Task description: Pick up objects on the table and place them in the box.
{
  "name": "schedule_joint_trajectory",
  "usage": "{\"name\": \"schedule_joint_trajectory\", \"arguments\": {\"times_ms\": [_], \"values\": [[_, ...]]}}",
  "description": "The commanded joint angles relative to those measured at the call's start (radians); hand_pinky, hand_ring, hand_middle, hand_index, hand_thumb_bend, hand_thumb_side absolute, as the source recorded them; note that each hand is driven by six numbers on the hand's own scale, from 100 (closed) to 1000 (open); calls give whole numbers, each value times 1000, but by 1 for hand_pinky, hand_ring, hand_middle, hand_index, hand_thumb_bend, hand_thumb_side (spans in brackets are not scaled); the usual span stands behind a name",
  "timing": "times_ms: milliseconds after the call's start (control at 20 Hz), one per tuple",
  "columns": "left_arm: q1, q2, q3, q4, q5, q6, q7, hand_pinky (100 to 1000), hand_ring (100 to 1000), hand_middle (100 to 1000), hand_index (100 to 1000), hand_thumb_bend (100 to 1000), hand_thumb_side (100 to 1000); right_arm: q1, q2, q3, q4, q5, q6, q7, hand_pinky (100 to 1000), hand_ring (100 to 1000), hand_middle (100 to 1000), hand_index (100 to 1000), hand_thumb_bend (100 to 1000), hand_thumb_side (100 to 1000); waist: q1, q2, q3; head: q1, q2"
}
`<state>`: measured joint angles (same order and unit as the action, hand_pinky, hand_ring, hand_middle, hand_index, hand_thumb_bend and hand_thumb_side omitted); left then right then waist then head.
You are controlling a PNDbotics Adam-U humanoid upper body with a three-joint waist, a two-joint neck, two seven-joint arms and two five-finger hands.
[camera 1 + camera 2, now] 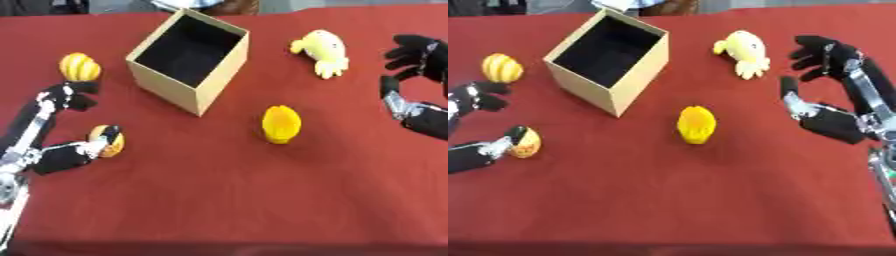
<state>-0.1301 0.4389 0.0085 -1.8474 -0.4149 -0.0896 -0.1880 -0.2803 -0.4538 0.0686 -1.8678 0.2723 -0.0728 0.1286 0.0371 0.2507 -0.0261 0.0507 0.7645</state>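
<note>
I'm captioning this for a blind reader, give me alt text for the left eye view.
An open cardboard box sits on a red table, with yellow toys around it. The left hand hovers above a small orange toy; the right hand hovers open beside a yellow duck-like toy.

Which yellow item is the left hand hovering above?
The small orange-yellow one under the left hand's thumb. The striped one, centre one and pale toy lie untouched.

Left hand (66,127) at the frame's left edge, fingers and thumb spread; right hand (824,85) at right edge, likewise spread.
</note>
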Motion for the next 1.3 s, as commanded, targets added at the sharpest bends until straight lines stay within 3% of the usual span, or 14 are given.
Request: {"name": "schedule_joint_trajectory", "arguments": {"times_ms": [50,350,650,1300], "values": [[-37,102,-21,19,-47,28,-46,765,749,772,885,464,258,-4,-24,-4,-9,9,-1,3,644,721,714,890,139,311,9,-25,-1,3,5],[-79,252,-56,54,-159,32,-159,783,758,788,895,472,206,-4,-22,-4,-9,8,-2,6,645,722,714,891,136,313,4,-26,-4,39,5],[-94,295,-71,90,-235,21,-254,794,760,788,891,474,174,-4,-24,-3,-9,9,-3,9,646,722,714,892,133,314,5,-25,-7,58,5],[-117,337,-119,142,-214,-13,-320,763,687,717,846,498,159,-3,-27,-2,-9,7,-4,11,647,722,715,893,126,318,9,-27,-11,52,5]]}}
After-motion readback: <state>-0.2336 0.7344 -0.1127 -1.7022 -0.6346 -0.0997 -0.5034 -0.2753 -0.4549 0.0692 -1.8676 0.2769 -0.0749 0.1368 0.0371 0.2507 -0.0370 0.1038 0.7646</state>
